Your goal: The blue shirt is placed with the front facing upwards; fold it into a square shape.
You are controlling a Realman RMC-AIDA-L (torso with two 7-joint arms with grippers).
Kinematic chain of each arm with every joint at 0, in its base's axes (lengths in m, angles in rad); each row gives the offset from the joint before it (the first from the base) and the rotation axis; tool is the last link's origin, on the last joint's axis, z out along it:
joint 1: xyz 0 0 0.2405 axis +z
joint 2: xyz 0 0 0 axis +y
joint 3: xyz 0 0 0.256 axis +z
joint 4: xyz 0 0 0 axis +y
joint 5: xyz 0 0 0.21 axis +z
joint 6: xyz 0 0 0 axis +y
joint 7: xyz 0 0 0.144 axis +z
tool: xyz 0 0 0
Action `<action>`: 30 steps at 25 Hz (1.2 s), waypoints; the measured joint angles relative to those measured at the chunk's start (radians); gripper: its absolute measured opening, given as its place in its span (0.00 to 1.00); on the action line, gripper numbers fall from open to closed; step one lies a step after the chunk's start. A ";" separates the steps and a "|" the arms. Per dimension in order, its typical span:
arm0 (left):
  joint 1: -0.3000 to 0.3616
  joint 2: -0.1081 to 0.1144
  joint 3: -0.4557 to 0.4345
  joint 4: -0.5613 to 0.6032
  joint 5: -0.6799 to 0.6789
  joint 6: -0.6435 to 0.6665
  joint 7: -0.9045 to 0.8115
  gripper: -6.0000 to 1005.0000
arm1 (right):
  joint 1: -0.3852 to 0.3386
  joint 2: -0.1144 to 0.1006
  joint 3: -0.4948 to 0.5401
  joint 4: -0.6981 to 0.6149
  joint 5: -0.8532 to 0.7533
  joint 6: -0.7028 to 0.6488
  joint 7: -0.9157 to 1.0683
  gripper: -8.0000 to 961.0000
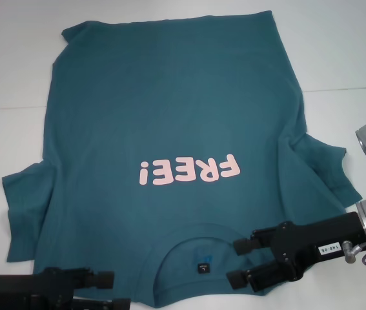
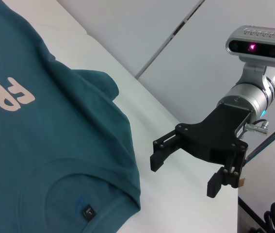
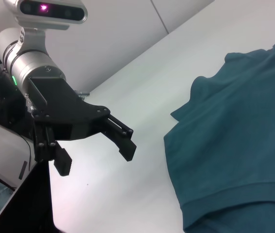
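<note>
**A:** Where are the grippers at?

**B:** The left gripper (image 1: 108,279) hovers at the near edge over the shirt's left shoulder, fingers spread, holding nothing. The blue shirt (image 1: 176,129) lies flat on the white table (image 1: 337,58), pink lettering up, collar (image 1: 189,248) nearest the robot. The right gripper (image 1: 237,261) hangs just beside the collar, fingers also apart and empty.

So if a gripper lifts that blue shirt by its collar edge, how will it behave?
The blue shirt will probably droop: it lies flat, with soft wrinkles at the sleeves. It looks light, so pushing would likely bunch it on the white table. Both the left gripper and right gripper are open.
</note>
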 joint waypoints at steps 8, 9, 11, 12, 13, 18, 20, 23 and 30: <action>0.000 -0.001 0.001 0.000 0.000 0.000 -0.001 0.93 | -0.003 -0.001 0.000 0.001 0.000 -0.001 0.000 0.95; 0.000 -0.001 0.001 0.000 0.000 0.000 -0.001 0.93 | -0.003 -0.001 0.000 0.001 0.000 -0.002 0.000 0.95; 0.000 0.000 0.001 -0.001 0.000 0.001 -0.002 0.93 | -0.004 0.000 0.000 0.001 -0.001 -0.003 0.001 0.95; 0.000 0.000 0.001 -0.001 0.000 0.002 -0.002 0.92 | -0.004 0.000 0.000 0.001 0.000 -0.004 0.001 0.95; 0.000 0.000 0.001 -0.001 0.000 0.002 -0.002 0.92 | -0.004 0.000 0.000 0.001 0.000 -0.004 0.002 0.95; -0.001 0.000 -0.016 -0.002 -0.003 -0.008 -0.026 0.92 | -0.003 0.000 0.000 0.001 0.001 -0.004 0.006 0.95; -0.009 0.005 -0.054 -0.005 -0.008 -0.045 -0.095 0.92 | -0.003 0.000 0.004 0.001 0.002 -0.003 0.010 0.95; -0.039 0.024 -0.149 -0.030 -0.011 -0.098 -0.227 0.91 | -0.003 0.000 0.023 0.001 0.003 -0.003 0.028 0.95; -0.084 0.074 -0.386 -0.141 -0.015 -0.215 -0.479 0.91 | 0.022 -0.020 0.128 -0.009 0.017 0.003 0.208 0.95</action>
